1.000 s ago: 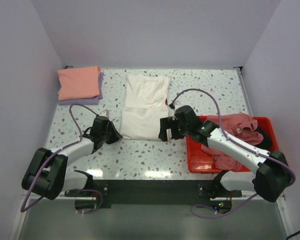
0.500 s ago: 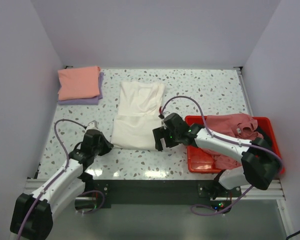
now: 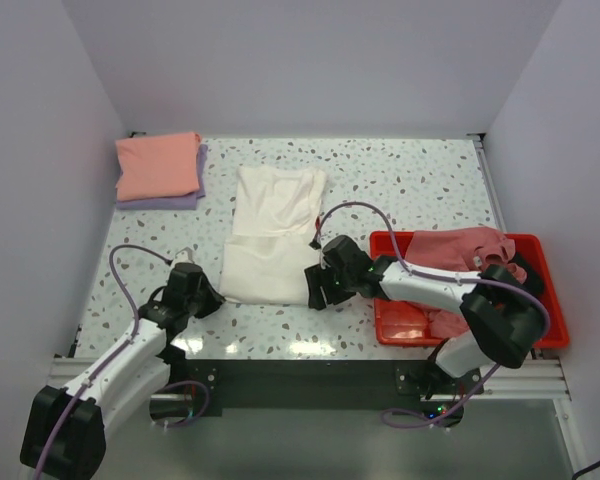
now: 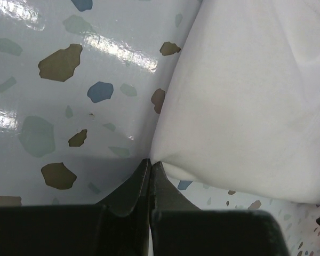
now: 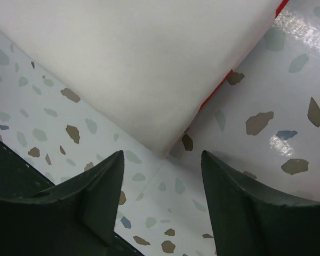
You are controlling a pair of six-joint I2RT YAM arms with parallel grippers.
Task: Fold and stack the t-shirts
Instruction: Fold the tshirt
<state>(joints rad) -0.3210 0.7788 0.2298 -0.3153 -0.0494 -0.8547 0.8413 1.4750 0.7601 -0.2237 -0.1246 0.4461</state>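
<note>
Cream-white cotton is nearest: one large t-shirt point(image 3: 270, 235) lies flat on the speckled table point(image 3: 420, 190), running from its hem close to the arms away toward the far side. Two grippers work that near hem. The left gripper point(image 4: 150, 165) has its jaws pressed together on the near-left corner, and the cloth draws to a point right at their tips. The right gripper point(image 5: 161, 157) stands with its jaws well apart at the near-right corner; the folded corner sits in the gap just ahead of the fingertips point(image 5: 114, 160), with neither seen touching it, and it holds nothing.

To the right, beside the shirt, is one red tray point(image 3: 400, 322) with one dusty-rose tee point(image 3: 460, 248) and one black tee heaped loosely in it, partly hidden by the right arm.

In the far-left corner sits one stack of two: a salmon-pink tee point(image 3: 158, 165), folded square, on top of a lavender tee point(image 3: 194, 196) whose edges show along its near and right sides. That makes five tees in view.
</note>
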